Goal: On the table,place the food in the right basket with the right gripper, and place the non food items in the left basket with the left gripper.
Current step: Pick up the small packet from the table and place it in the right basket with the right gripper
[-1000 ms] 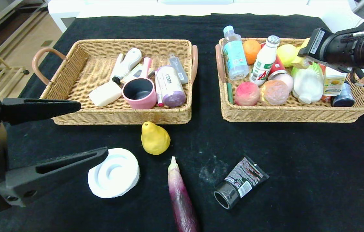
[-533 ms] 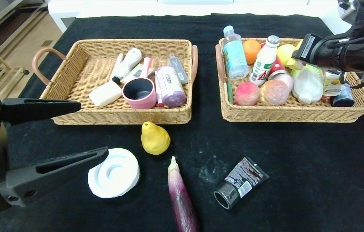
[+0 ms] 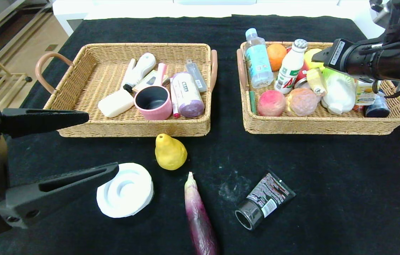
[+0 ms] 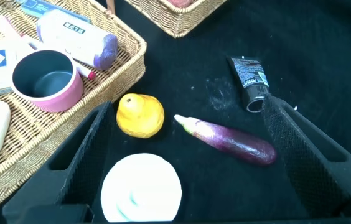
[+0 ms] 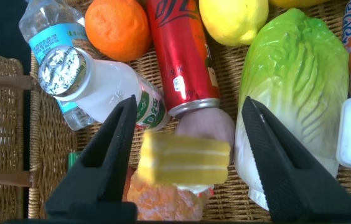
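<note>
My right gripper [image 5: 185, 140] stands open above the crowded right basket [image 3: 320, 122]. White bottle [image 5: 110, 87] and cabbage [image 5: 294, 81] flank my fingers.

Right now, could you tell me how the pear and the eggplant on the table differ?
The pear is yellow, short and plump; the eggplant is purple, long and slender. The pear lies close to the left basket; the eggplant lies farther out, its pale tip pointing toward the pear. Both rest on the table, outside either basket, untouched by a gripper.
</note>
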{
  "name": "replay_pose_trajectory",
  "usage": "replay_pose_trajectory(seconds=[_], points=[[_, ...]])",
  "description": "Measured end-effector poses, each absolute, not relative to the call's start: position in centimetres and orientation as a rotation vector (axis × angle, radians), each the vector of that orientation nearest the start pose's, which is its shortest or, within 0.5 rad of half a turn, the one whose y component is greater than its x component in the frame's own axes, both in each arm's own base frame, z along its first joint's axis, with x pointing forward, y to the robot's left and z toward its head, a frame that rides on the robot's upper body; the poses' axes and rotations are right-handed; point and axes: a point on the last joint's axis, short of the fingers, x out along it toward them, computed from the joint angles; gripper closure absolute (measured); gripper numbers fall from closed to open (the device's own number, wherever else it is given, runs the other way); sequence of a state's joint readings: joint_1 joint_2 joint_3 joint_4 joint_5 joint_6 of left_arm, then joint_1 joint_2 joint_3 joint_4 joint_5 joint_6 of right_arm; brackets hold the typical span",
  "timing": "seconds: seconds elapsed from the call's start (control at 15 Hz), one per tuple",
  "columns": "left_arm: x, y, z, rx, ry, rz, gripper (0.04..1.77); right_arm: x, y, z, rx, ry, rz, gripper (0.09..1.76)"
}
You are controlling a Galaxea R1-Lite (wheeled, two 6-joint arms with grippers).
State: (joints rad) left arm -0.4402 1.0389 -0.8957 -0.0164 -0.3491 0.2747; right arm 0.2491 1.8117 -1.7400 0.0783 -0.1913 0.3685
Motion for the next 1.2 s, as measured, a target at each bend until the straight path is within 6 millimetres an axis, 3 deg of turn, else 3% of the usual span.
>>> replay_pose_trajectory(seconds=[0.6, 1.2], points=[[11.5, -6.3, 29.6, 0.265, 0.015, -0.799, 0.09, 33.1, 8.2, 34.2, 0.32, 0.172, 0.111, 0.28], [11.4, -6.2, 29.7, 0.265, 0.012, -0.796, 0.09, 28.2, 7.3, 34.0, 0.19, 0.213, 0.32, 0.18]])
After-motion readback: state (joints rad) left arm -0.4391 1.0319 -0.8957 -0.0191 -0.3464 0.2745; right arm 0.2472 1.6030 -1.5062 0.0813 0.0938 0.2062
